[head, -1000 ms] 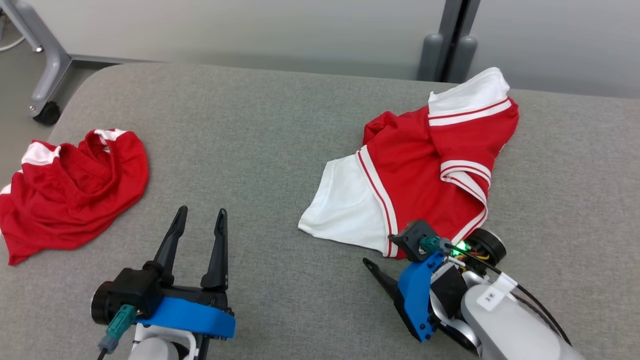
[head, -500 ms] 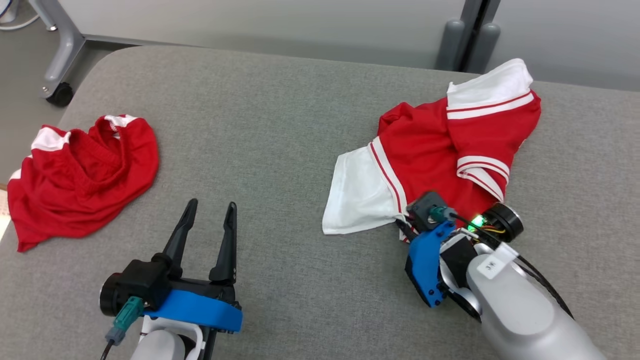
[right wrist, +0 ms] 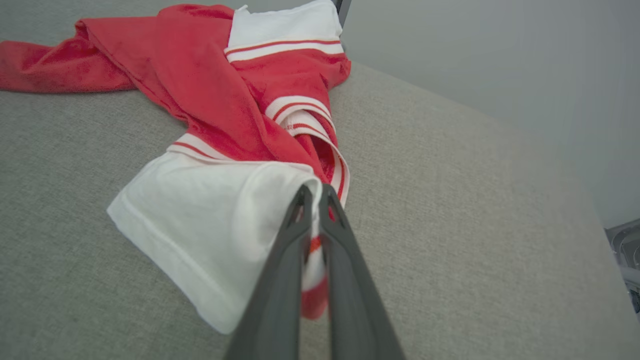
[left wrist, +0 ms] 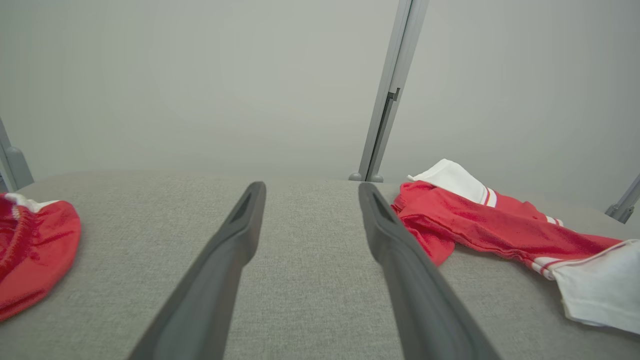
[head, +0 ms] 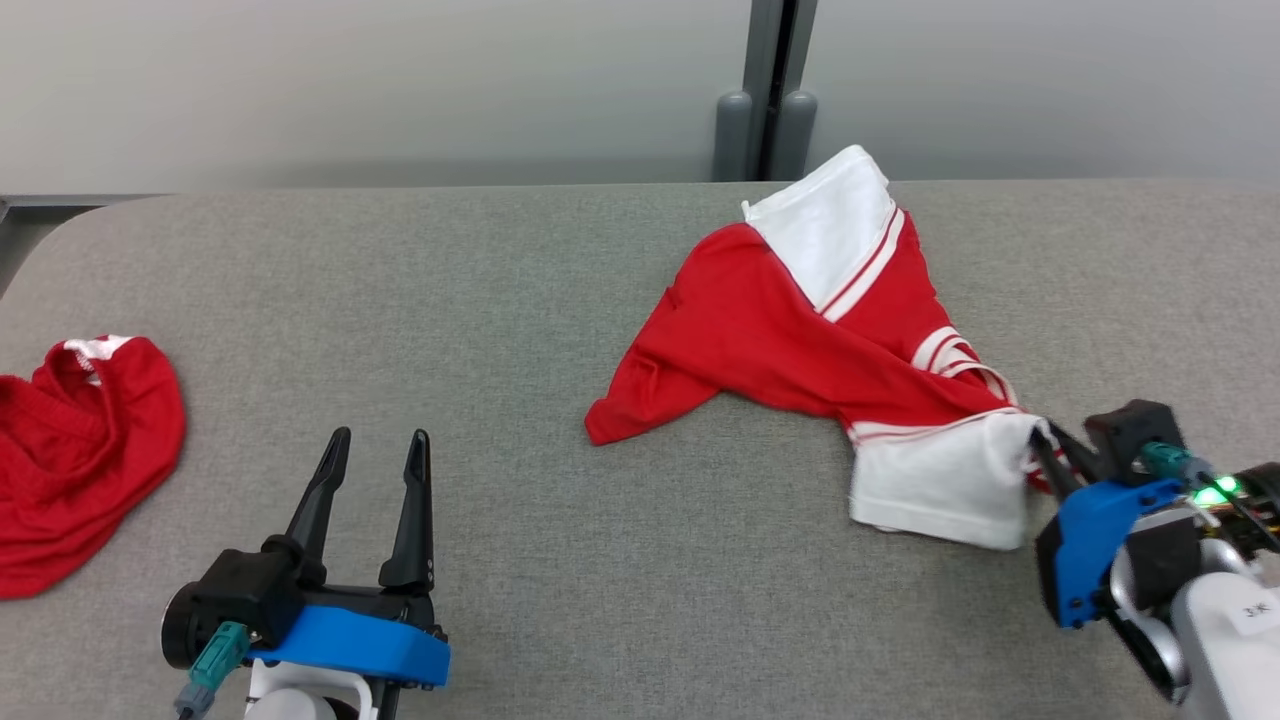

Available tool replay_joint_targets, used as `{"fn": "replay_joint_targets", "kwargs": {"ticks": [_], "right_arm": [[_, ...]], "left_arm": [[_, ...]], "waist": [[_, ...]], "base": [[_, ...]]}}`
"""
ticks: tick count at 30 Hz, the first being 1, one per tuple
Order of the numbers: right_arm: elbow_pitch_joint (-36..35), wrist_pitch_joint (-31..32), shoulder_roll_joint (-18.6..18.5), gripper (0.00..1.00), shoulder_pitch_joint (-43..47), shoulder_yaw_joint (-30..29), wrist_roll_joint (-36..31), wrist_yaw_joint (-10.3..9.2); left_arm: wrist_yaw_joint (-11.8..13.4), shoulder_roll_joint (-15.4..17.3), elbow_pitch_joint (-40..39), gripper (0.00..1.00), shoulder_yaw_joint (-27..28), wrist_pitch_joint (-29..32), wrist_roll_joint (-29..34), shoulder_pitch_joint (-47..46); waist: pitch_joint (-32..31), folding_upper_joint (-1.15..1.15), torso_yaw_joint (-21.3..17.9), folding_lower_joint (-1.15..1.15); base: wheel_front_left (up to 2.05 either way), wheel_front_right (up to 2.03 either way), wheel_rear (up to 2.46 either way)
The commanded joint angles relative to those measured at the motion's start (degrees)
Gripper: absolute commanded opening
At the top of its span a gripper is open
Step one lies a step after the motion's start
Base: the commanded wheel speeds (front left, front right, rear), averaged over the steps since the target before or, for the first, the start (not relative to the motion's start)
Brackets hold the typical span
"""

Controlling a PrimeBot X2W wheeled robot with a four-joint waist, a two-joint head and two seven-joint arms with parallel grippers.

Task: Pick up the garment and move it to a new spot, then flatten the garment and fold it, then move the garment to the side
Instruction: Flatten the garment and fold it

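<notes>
The garment (head: 780,340) is a red shirt with white, red-striped sleeves, lying crumpled and drawn out across the right half of the grey padded table (head: 500,300). My right gripper (head: 1045,450) is shut on the edge of its near white sleeve, at the table's right side. In the right wrist view the gripper (right wrist: 314,192) pinches white and red cloth between its fingers, and the garment (right wrist: 210,90) trails away behind. My left gripper (head: 375,440) stands open at the lower left with nothing in it. Its wrist view shows the gripper (left wrist: 310,187) and the garment (left wrist: 500,235) to its right.
A second red garment (head: 80,450) lies bunched at the table's left edge, also seen as red cloth (left wrist: 30,250) in the left wrist view. A grey post (head: 765,100) stands against the pale wall behind the table. Bare grey padding lies between the two garments.
My right gripper has shut on the garment's white sleeve and drawn it to the right, stretching the cloth out. The head camera has turned. My left gripper stays open.
</notes>
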Motion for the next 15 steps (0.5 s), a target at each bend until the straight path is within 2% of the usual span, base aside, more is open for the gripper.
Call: {"fn": "replay_joint_targets", "kwargs": {"ticks": [1, 7, 8, 15], "right_arm": [[-1.1, 0.2, -0.7, 0.00, 0.8, -0.8, -1.0, 0.01], [-3.5, 0.8, -3.4, 0.00, 1.7, -5.6, -3.2, 0.01], [-3.1, 0.7, -3.2, 1.00, 1.4, -6.0, -2.8, 0.01], [-3.4, 0.1, 0.1, 1.00, 2.6, -10.3, -0.3, 0.01]], "left_arm": [[-0.1, 0.3, -0.1, 1.00, -0.1, -0.2, -0.1, 0.1], [-0.1, 0.6, 0.0, 1.00, -1.1, -0.2, -0.3, -1.1], [0.0, 0.7, 0.0, 1.00, -1.3, -0.2, -0.3, -1.2], [-0.1, 0.9, 0.8, 1.00, -1.6, -0.2, -0.8, -1.2]], "waist": [[-0.6, 0.00, -0.8, 0.00], [0.2, 0.00, -0.7, 0.00], [0.3, 0.00, -0.6, 0.00], [-0.3, 0.00, 0.2, 0.00]], "base": [[0.00, 0.00, 0.00], [0.00, 0.00, 0.00], [0.00, 0.00, 0.00], [0.00, 0.00, 0.00]]}}
